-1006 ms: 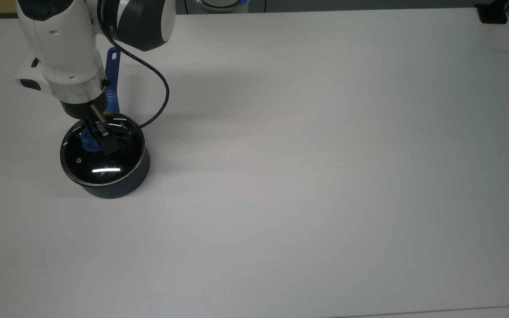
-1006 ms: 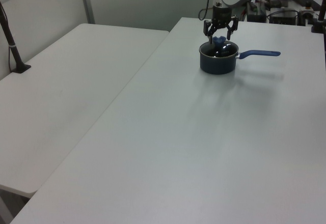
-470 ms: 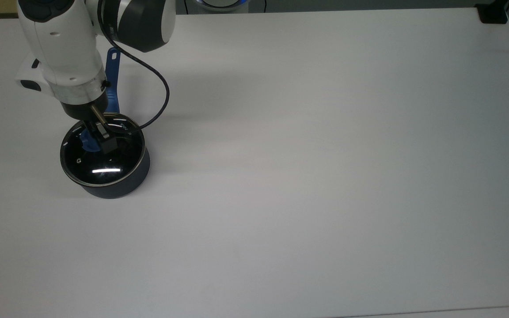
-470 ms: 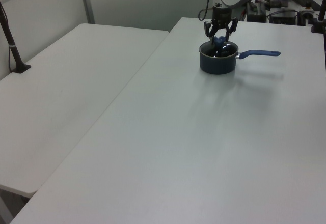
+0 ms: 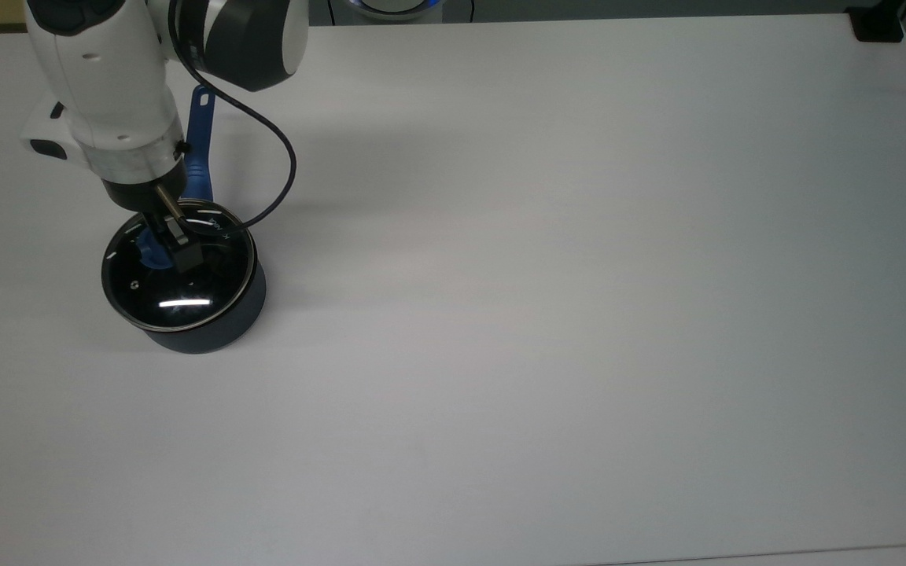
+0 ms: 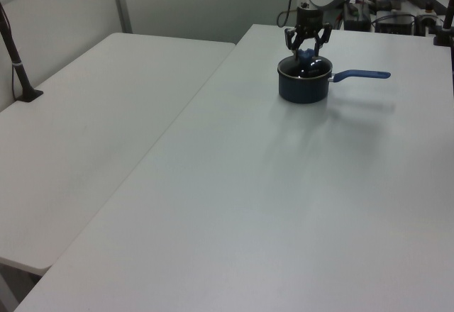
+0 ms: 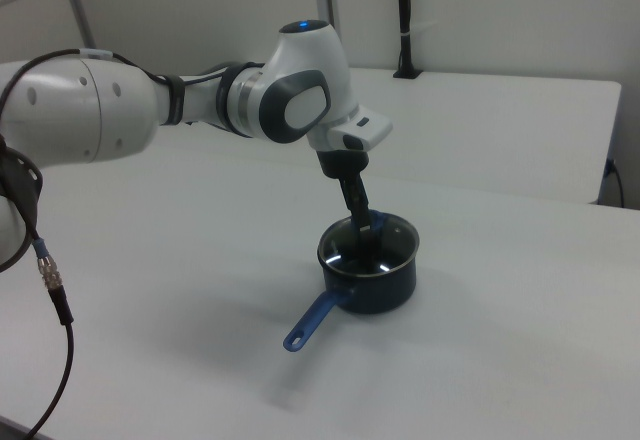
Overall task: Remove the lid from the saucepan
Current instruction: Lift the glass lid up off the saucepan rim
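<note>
The dark navy saucepan (image 5: 217, 330) stands at the top view's left, its long blue handle (image 5: 200, 134) pointing toward the far edge. The glass lid (image 5: 185, 295) with its steel rim sits over the pan, set a little toward the top view's left of the pan body. My gripper (image 5: 162, 250) comes straight down from above and is shut on the lid's blue knob (image 5: 148, 251). In the left view the gripper (image 6: 306, 51) pinches the knob above the saucepan (image 6: 303, 91). In the right view the gripper (image 7: 362, 228) holds the lid's knob above the saucepan (image 7: 385, 285).
The white table (image 5: 579, 275) stretches wide to the top view's right of the pan. A black cable (image 5: 284, 169) loops off my wrist beside the pan. A second table (image 6: 92, 127) adjoins on the left view's left, with a black post (image 6: 18, 64) on it.
The lid and gripper have shifted slightly toward the top view's left, so the lid sits off-centre over the pan body. The saucepan has stayed in place.
</note>
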